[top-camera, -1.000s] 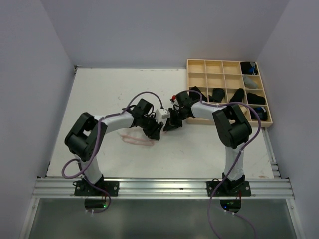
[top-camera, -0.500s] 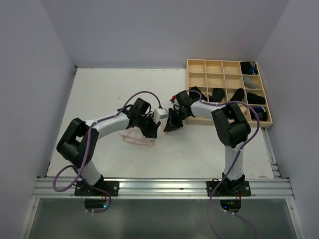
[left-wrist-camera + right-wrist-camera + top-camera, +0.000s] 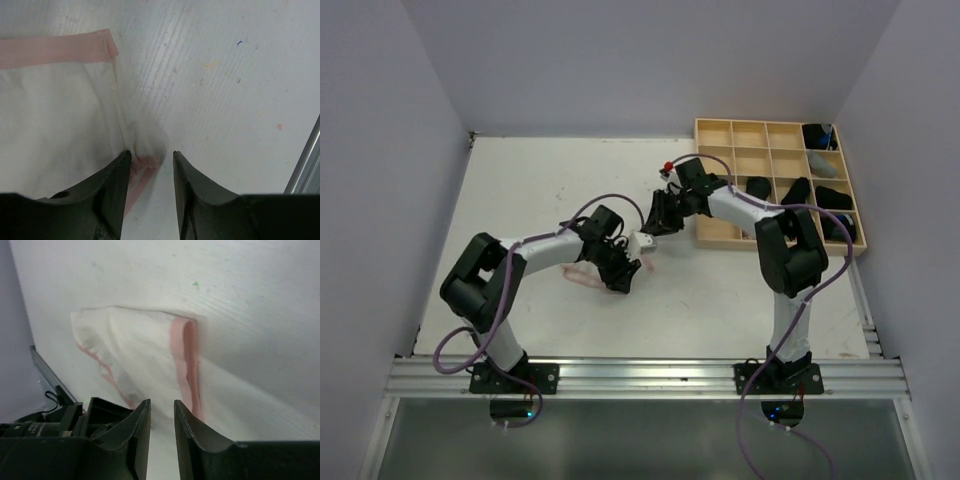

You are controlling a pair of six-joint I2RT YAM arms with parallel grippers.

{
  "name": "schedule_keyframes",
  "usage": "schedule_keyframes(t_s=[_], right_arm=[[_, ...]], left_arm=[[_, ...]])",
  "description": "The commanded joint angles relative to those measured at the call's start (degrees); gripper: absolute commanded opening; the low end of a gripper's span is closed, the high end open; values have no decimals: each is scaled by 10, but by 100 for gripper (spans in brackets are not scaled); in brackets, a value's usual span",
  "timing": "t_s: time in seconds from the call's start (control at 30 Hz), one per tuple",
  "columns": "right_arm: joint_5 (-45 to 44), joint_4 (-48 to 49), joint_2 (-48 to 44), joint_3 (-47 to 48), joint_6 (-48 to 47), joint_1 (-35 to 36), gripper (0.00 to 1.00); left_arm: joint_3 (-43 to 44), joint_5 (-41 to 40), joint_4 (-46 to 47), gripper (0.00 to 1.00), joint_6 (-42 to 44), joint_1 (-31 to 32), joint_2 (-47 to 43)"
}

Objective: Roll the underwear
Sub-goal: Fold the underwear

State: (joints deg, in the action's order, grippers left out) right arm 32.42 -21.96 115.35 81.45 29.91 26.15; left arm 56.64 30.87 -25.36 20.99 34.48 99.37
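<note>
The whitish underwear (image 3: 578, 274) with pink edging lies loosely folded on the white table, left of centre. In the left wrist view the underwear (image 3: 55, 110) fills the left half, and one pink corner lies between the tips of my left gripper (image 3: 150, 152). Those jaws stand open, with bare table showing beside the right finger. From above, the left gripper (image 3: 622, 280) sits low at the cloth's right edge. My right gripper (image 3: 654, 224) hovers further back, slightly open and empty. In its own view the right gripper (image 3: 162, 401) points at the underwear (image 3: 135, 350).
A pale wooden grid tray (image 3: 735, 135) stands at the back right. Black rolled underwear (image 3: 757, 188) fills several of its cells. The right forearm crosses the tray's left edge. The left arm's black wrist (image 3: 50, 425) shows low left in the right wrist view.
The right gripper has opened, let go of the cloth and pulled back toward the tray. The left gripper slid nearer along the cloth's edge, narrowed, then opened again.
</note>
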Motion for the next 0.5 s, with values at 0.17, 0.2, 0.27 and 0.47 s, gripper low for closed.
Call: schedule_keyframes(t_s=[0.17, 0.2, 0.27, 0.47], right_arm=[[105, 75, 23, 99, -29, 4, 39], [101, 64, 44, 136, -64, 5, 42], [97, 28, 65, 174, -101, 5, 47], [77, 0, 108, 233, -189, 9, 56]], left_arm=[[-11, -13, 27, 54, 34, 0, -194], [-7, -30, 30, 57, 26, -2, -209], [12, -32, 17, 59, -2, -30, -227], [63, 111, -112, 58, 26, -258, -156]])
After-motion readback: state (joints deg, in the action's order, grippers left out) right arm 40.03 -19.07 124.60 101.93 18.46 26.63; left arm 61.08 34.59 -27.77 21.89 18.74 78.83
